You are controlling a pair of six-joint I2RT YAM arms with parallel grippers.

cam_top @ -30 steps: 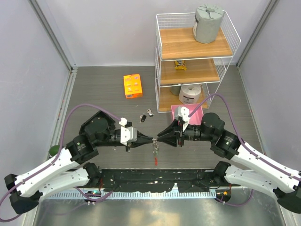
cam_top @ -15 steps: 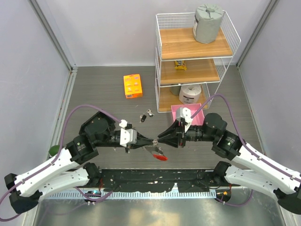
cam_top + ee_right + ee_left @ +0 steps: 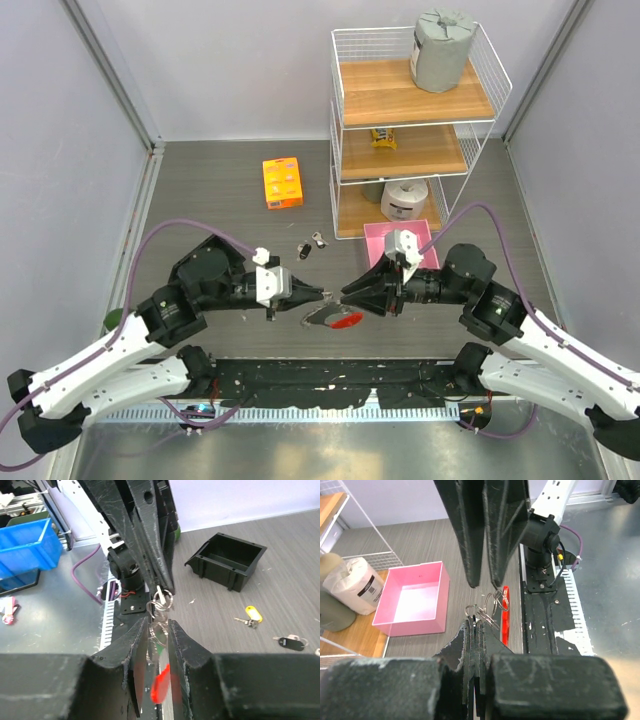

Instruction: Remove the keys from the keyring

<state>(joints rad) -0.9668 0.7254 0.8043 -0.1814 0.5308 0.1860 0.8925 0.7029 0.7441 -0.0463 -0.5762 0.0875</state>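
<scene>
The keyring hangs in the air between my two grippers, well above the table's front part. My left gripper is shut on a thin silvery ring of it. My right gripper faces it tip to tip, closed around the bunch, with rings and a green tag between its fingers. The red strap fob sticks out below the tips. Two loose keys lie on the table, one with a yellow tag, one with a dark head.
A pink open box sits by the right arm, in front of a white wire shelf with paper rolls. An orange box lies farther back. A black bin and a blue bin show in the right wrist view.
The red fob, hanging straight down a second ago, has swung up and to the right under the right gripper. Both gripper tips have kept about the same height and stay together.
</scene>
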